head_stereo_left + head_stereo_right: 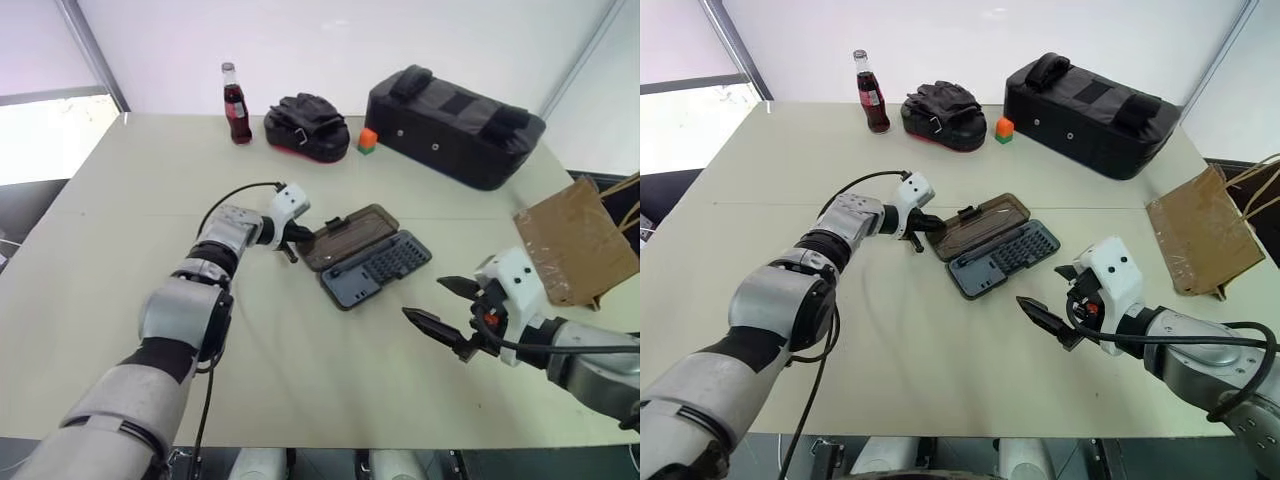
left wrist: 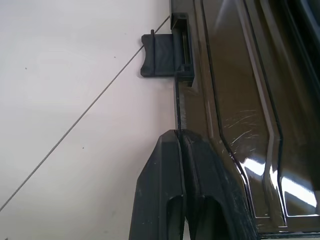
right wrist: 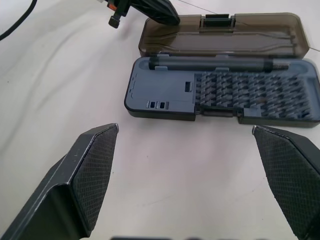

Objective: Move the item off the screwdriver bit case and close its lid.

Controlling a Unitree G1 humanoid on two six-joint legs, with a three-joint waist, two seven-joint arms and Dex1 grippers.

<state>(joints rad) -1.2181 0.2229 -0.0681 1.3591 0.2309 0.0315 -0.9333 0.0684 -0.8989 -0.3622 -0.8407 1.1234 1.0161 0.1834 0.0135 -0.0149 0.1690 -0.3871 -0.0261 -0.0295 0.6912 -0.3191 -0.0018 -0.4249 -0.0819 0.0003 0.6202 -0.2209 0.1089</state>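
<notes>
The left gripper [image 2: 182, 145] pinches the edge of the lid [image 1: 347, 234], which lies flat open beside the case [image 1: 378, 269], rows of bits filling its tray. The right gripper [image 1: 445, 306] hovers nearby, jaws wide and empty. The paper bag [image 1: 573, 241] rests at the table's [image 1: 130, 200] right edge, well clear of the case.

Head pair looking forward and down over the worktop [image 1: 120, 200]. Left wrist pressed close against the lid [image 2: 240, 100]. Right wrist facing the screwdriver bit case [image 3: 220, 90] from near; all sharing that case.
</notes>
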